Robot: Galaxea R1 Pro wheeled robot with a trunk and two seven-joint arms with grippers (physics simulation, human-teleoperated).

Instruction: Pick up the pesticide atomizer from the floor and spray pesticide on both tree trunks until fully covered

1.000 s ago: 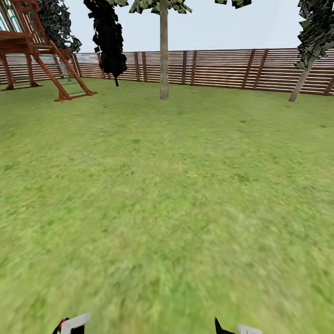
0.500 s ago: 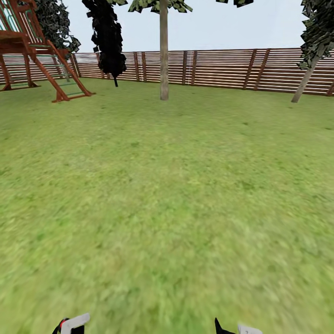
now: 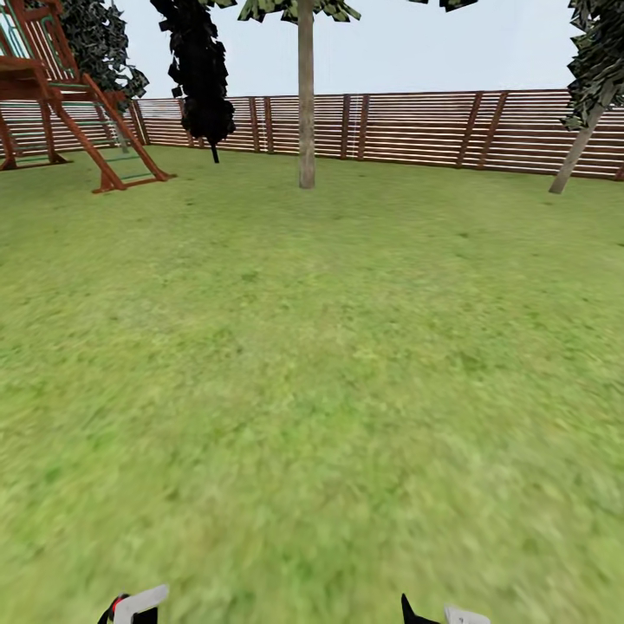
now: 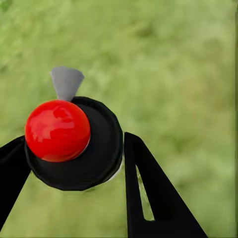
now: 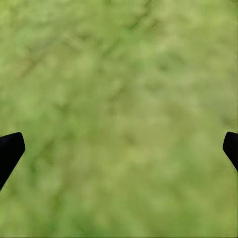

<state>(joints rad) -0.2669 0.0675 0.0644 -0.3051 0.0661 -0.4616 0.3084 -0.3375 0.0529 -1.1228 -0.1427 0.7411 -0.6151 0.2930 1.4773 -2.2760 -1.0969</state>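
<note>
In the left wrist view the pesticide atomizer (image 4: 101,148) shows from above: a black cap, a red ball top (image 4: 57,130) and a grey nozzle (image 4: 66,82). My left gripper (image 4: 72,158) is shut on it, one black finger on each side. Over bare grass, my right gripper (image 5: 119,146) is open and holds nothing. In the head view a tree with a straight, pale grey-brown trunk (image 3: 306,104) stands far ahead on the lawn, in front of the fence. A second pale trunk (image 3: 575,156) leans at the far right. The atomizer's red top (image 3: 140,603) peeks in at the lower edge.
Green lawn (image 3: 312,364) stretches from me to a brown slatted fence (image 3: 416,128). A red-brown wooden play frame (image 3: 78,104) stands at the far left, with a slim near-black tree (image 3: 201,78) beside it.
The whole head view has shifted slightly: the play frame slid left and the leaning trunk slid right, so the camera moved. Both grippers sit as before.
</note>
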